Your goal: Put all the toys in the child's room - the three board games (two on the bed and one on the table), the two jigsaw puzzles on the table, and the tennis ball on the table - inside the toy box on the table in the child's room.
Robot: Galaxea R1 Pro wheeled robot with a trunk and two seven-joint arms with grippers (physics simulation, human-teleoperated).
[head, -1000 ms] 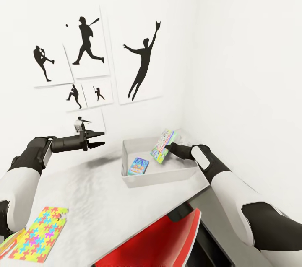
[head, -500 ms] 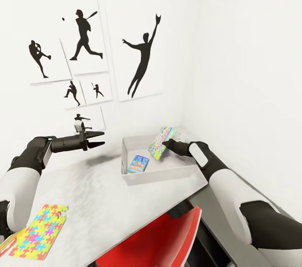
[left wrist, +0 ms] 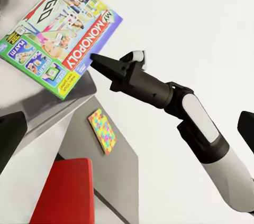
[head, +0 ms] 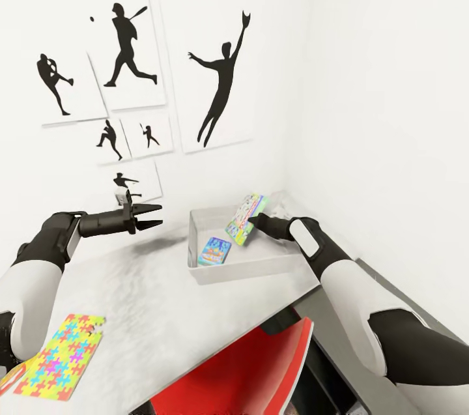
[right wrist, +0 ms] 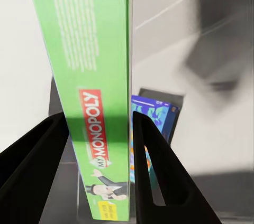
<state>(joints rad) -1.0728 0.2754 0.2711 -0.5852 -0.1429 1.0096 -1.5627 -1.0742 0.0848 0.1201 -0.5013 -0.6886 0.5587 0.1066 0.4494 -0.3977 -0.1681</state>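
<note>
My right gripper is shut on a green My Monopoly board game, held tilted on edge over the back of the pale grey toy box at the table's far right corner. The right wrist view has the game's green side clamped between both fingers. A second, blue board game lies flat inside the box and appears again in the right wrist view. My left gripper hovers open and empty above the table, left of the box. One jigsaw puzzle lies at the table's near left.
A red chair stands tucked under the table's near edge. White walls with black baseball silhouettes close the corner behind the box. In the left wrist view another jigsaw puzzle lies on a grey surface past the box.
The head view has tilted slightly. My right gripper has carried the Monopoly game a little leftward over the toy box. The left arm has stayed put.
</note>
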